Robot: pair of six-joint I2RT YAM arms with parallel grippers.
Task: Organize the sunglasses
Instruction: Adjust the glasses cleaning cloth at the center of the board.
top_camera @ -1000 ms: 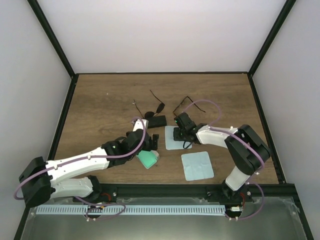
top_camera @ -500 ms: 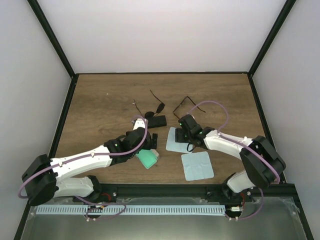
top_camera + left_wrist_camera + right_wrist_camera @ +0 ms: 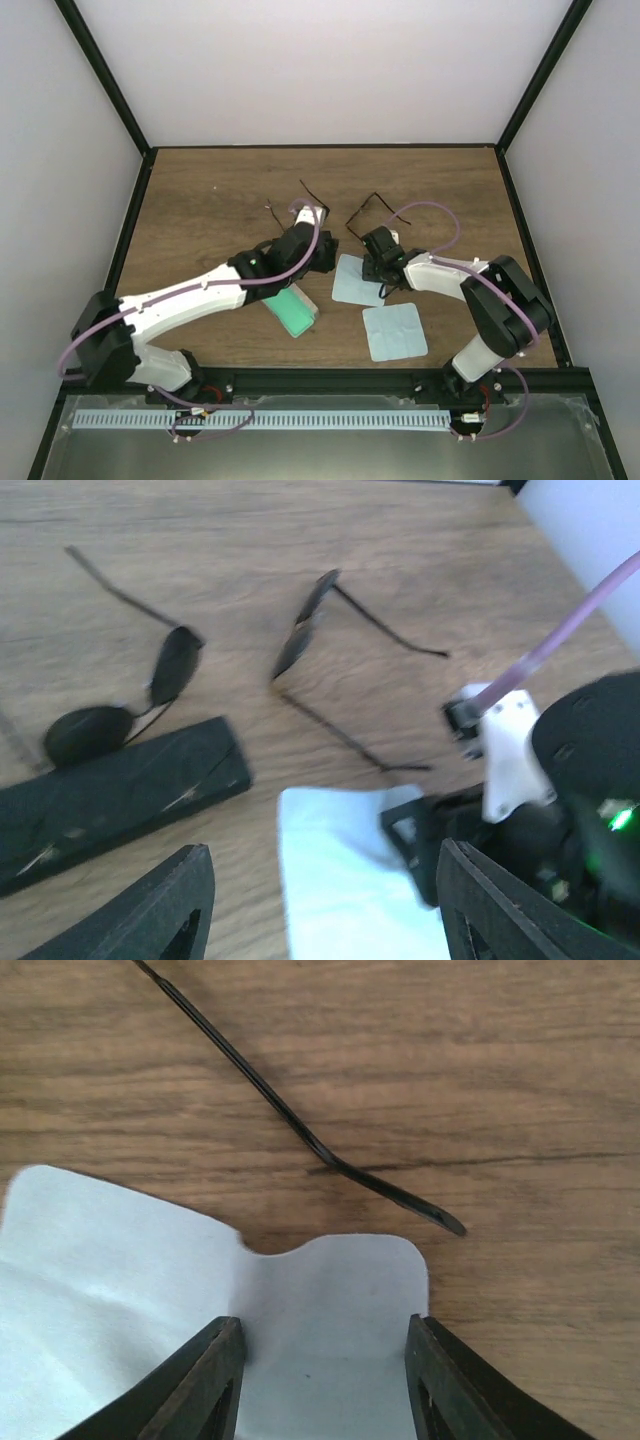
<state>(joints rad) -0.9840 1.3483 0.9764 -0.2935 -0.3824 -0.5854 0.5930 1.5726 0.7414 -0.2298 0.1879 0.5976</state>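
Note:
Two pairs of sunglasses lie on the wooden table. In the left wrist view one pair of sunglasses [image 3: 160,685] rests against a black case [image 3: 110,790], and the other pair [image 3: 305,630] lies unfolded to its right. My left gripper [image 3: 322,880] is open, hovering near the black case and a light blue cloth [image 3: 340,880] with nothing between its fingers. My right gripper [image 3: 322,1335] is open, its fingers astride the buckled edge of that same cloth [image 3: 300,1360]. A thin sunglasses arm [image 3: 290,1120] lies on the wood just beyond it.
A second light blue cloth [image 3: 393,331] lies near the front edge. A clear case with a green insert [image 3: 293,311] sits beside my left arm. The two grippers are close together near the first cloth [image 3: 352,283]. Black frame rails border the table.
My left arm swung away from the green case, farther back and right, over the black case. Its jaws narrowed somewhat. My right gripper shifted slightly on the cloth, whose edge buckled.

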